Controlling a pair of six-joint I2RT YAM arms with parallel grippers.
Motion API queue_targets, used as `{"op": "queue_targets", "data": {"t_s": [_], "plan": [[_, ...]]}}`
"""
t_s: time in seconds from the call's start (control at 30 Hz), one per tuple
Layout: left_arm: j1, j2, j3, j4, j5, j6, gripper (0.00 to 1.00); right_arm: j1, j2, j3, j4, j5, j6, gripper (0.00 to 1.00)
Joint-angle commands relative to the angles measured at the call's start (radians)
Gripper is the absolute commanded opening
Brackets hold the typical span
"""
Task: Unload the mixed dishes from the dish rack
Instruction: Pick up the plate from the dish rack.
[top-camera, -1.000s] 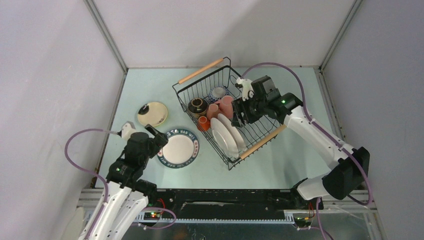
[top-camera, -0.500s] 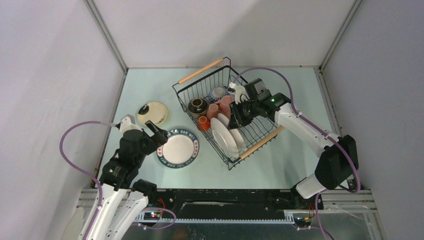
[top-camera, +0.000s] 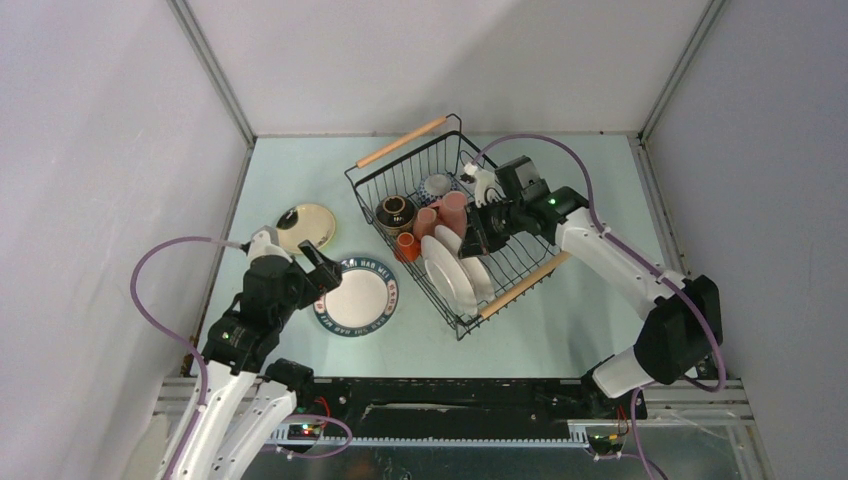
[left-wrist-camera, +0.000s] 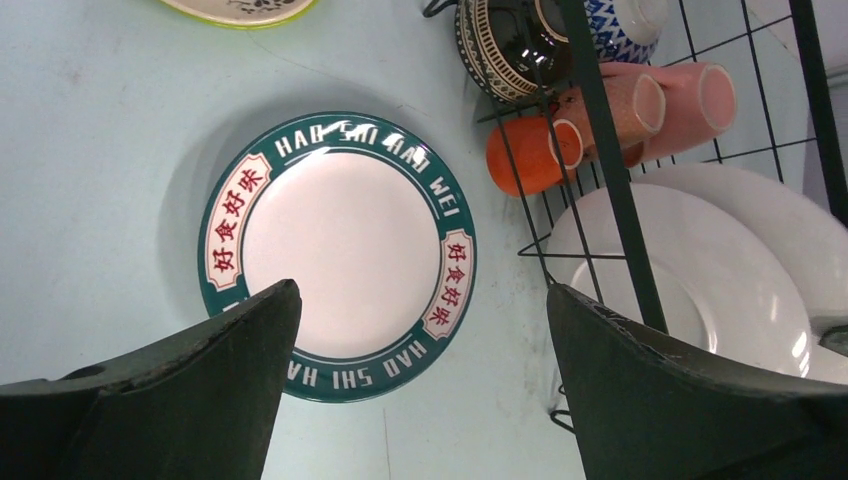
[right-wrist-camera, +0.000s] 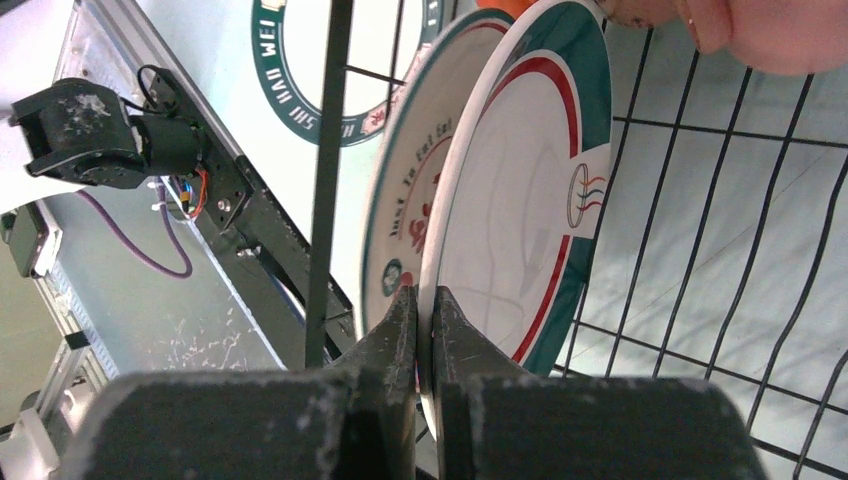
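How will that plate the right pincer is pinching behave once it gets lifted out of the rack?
The plate looks glazed and rigid, so it probably won't bend but may slip. The right pincer grips only its rim, so it could swing. It leans beside a second plate, so it might clink.

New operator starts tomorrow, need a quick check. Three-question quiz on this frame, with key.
1. True or false: the left gripper is shut on the green-rimmed plate.
2. What does the right gripper pinch? A) a pink mug B) the upright plate in the dish rack C) a wooden handle
3. How many dishes lie on the table outside the rack?
Key: 1 false, open above it; 2 B; 3 two: that plate and the cream saucer.
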Motion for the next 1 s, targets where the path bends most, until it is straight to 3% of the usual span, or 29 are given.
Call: {"op": "queue_targets", "data": {"t_s": [0.0,0.53,0.73,0.97], "plan": [[-0.001,0.015,0.046,0.044,0.05,0.019,1.0,-0.006,-0.129,0.015,0.042,-0.016,-0.021,0.0],[0.0,0.01,0.158,0.005,0.207,0.02,0.99,0.055,-0.395,0.051,0.049,0.211,-0.129,0.0],[0.0,-0.004,0.2,0.033,0.254,-0.012,0.99,0.226,-0.444,0.063,0.08,0.513,-0.278,0.0],[0.0,0.047,0.218,0.129,0.39,-0.088,0.99,0.516,-0.431,0.063,0.125,0.878,-0.483,0.0]]}}
